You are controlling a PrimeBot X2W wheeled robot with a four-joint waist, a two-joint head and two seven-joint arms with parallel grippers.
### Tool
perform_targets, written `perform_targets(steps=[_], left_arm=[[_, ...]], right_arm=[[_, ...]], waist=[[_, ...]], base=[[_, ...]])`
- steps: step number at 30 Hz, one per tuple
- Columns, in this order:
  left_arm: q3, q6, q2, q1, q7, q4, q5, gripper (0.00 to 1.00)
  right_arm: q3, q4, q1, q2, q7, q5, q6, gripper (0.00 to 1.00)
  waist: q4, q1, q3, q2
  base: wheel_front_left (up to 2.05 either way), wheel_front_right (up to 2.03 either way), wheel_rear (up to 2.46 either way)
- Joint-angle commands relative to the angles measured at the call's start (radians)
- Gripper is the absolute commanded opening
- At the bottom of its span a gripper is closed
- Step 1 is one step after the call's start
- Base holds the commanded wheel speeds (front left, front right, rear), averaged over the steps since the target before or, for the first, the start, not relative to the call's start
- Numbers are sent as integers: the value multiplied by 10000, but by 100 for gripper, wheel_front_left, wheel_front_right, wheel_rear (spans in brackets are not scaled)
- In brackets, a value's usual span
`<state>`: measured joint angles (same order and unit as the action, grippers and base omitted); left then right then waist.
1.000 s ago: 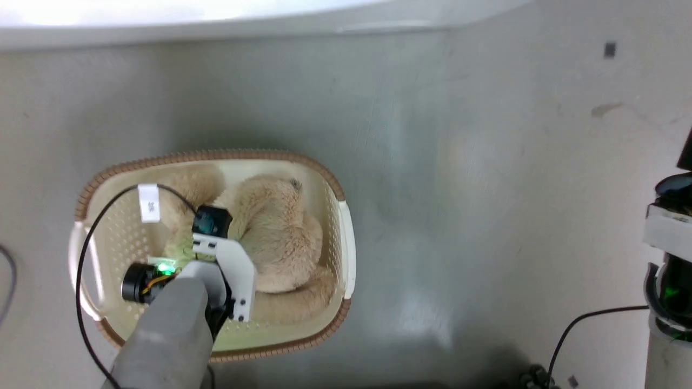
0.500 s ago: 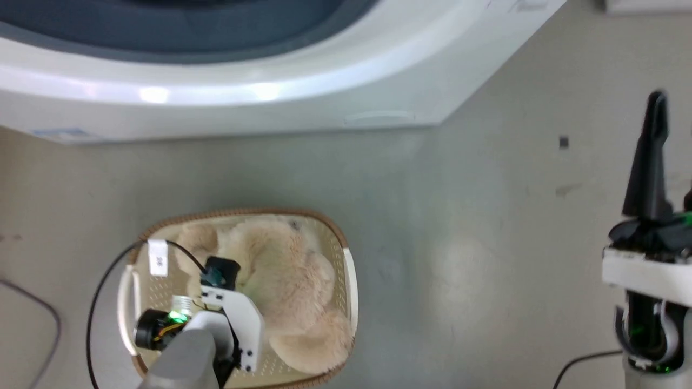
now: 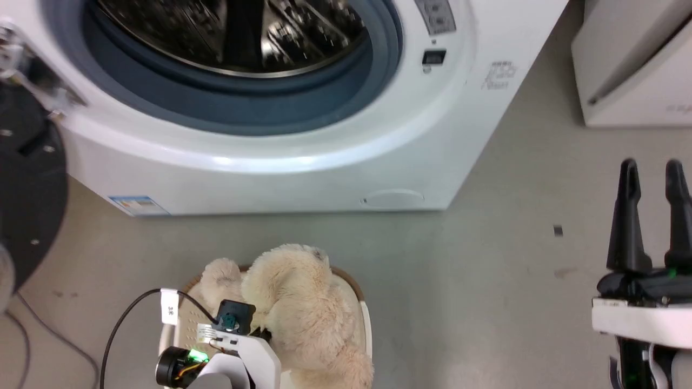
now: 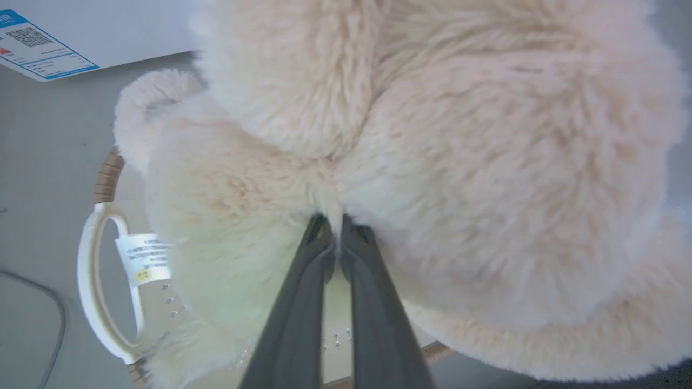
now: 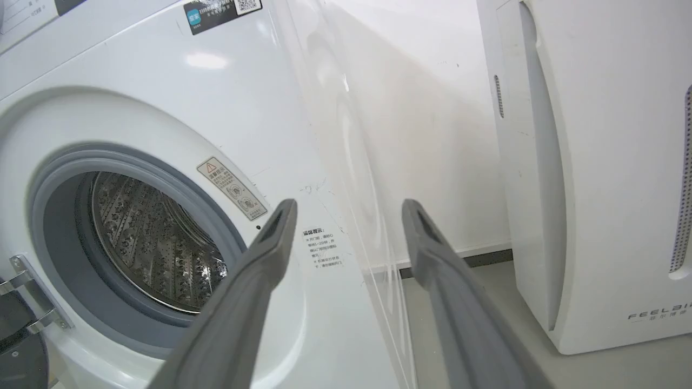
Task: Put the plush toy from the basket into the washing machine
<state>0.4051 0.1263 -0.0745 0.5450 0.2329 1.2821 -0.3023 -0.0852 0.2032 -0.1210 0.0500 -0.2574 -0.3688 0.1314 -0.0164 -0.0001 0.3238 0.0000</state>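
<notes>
Left gripper (image 4: pixel 332 231): jaws pinched almost shut on a thin fold of the large fluffy cream-beige plush toy (image 4: pixel 459 162), where two bulges of fur meet.
Plush toy: its bulk stands above the oval cream-white perforated plastic basket (image 4: pixel 89 292) with the brown woven-look rim. Its lower limbs hang at or inside that rim, and it is not yet in the washer.
Right gripper (image 5: pixel 348 210): well to the right of the basket, over grey floor (image 3: pixel 486 302), jaws fully open and holding nothing.
Washing machine (image 3: pixel 324 178): big white front-loader just beyond the basket. Its grey-gasketed porthole is open onto a shiny perforated steel drum (image 3: pixel 243 38), and the black-framed door (image 3: pixel 27 189) is swung aside, beyond the basket to its left.
Risk, grip: the hold looks like fur and skin rather than stuffing, so the heavy, lopsided toy could slip free mid-carry.
Risk, basket: a trailing limb may catch the rim and drag or tip the light basket.
Risk, porthole: the toy is bulky, so a limb could snag on the gasket or hang out over the lip.
Writing, appliance: "FEELAI", cut off by the picture edge, on the white slanted appliance (image 5: pixel 621 189) beyond the basket to its right.
Writing, washer: blue-edged QR sticker (image 4: pixel 32 43), warning-triangle sticker (image 5: pixel 232 189) and black QR sticker (image 5: pixel 221 11), all too small to read.
Writing, tag: white tag (image 4: pixel 143 259) beside the basket handle, print illegible.
</notes>
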Motion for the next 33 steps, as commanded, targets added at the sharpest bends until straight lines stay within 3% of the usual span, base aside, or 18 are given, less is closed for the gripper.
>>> perform_targets(steps=[1,7,18,33], left_arm=[[24,25,34,-123,145,-147,-54,0],[57,-16,5,-420,277,-848,-58,0],[-334,-569,-266,-1061,287,-3672,189,0],[-1274,-1298,-415,-733,288,-6198,702,0]], right_arm=[[-13,-34,239,2,-44,68,-7,100],[-54,-85,652,2,-44,68,-7,100],[-33,-75,1026,2,-44,20,-7,100],[0,19,1031,2,-44,-90,-7,100]], waist=[[203,1,-498,0],[379,1,-1145,0],[468,1,-1813,0],[36,1,-1713,0]], base=[[0,0,0],[0,0,0],[0,0,0],[0,0,0]])
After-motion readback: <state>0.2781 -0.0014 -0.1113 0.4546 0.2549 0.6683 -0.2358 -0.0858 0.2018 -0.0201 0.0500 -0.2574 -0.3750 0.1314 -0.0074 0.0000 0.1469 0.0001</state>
